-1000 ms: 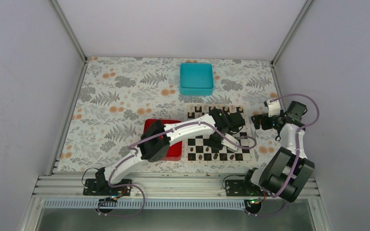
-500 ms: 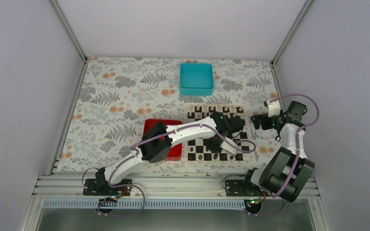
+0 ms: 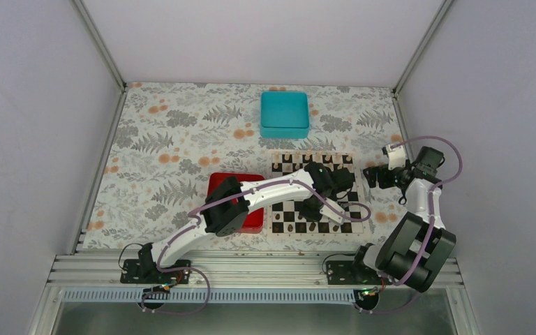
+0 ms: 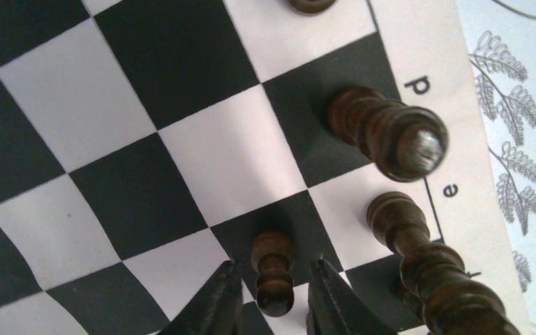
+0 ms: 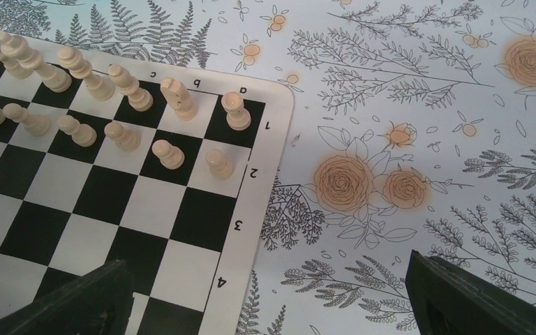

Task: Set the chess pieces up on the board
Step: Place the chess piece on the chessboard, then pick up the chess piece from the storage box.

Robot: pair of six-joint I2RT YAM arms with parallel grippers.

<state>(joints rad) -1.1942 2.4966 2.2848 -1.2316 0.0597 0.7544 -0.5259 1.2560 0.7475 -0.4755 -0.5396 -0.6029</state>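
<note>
Top external, teal box (image 3: 285, 114), red tray (image 3: 255, 220), board (image 3: 279, 213)

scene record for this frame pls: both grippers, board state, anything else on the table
left gripper: over the board, near side; fingers either side of an upright dark pawn, slim gap each side, not clamped
right gripper: wide open, empty, above the tablecloth right of the board
dark pieces: a few upright on the near edge rows beside the pawn
cream pieces: two rows upright at the far edge
off board: red tray to its left, teal box beyond it
</note>
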